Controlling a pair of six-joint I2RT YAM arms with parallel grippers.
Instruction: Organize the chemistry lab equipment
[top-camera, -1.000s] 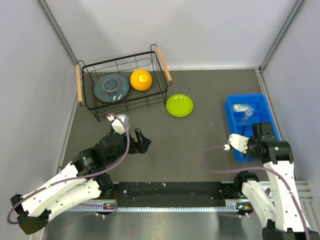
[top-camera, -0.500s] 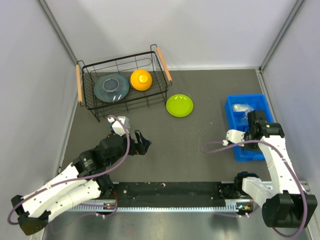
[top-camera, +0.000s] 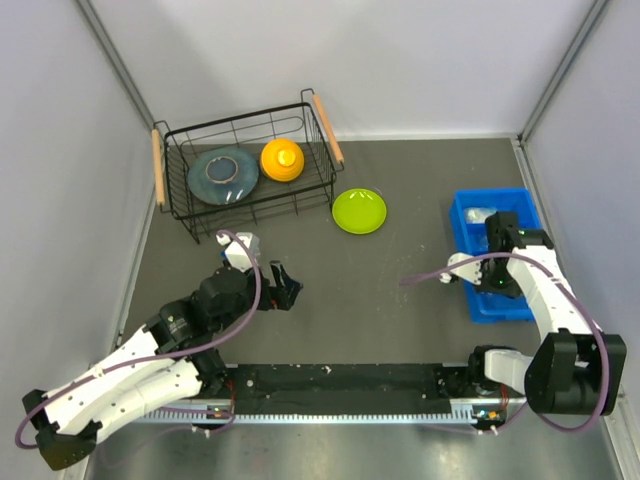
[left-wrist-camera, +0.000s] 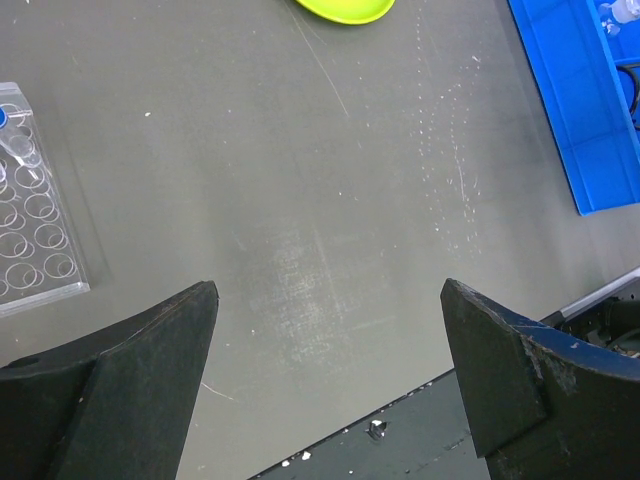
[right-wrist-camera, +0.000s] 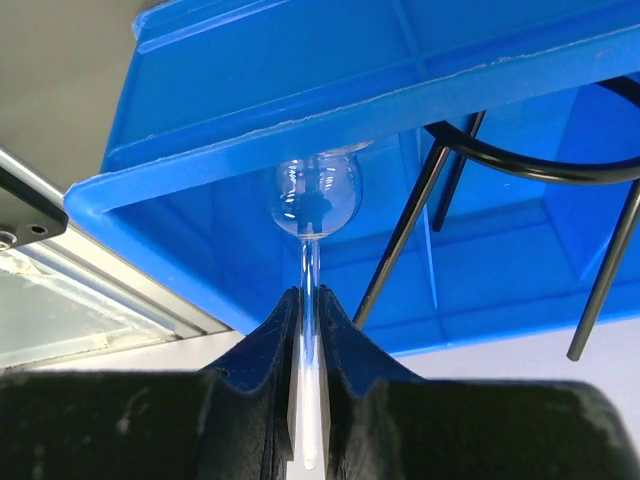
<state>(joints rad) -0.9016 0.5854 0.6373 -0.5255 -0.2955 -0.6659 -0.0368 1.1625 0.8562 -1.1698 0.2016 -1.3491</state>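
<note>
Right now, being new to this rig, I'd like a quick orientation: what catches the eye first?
The right fingers pinch a thin glass rod with a bulb end at the blue bin on the right. A lime-green plate sits mid-table, beside a black wire basket.

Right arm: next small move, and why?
Probably ease the right pincer slightly further over the blue bin before releasing. It is shut on the glass rod, whose bulb end sits right at a bin wall. The black metal tripod stand lies just beyond, so dropping now might catch the edge.
</note>
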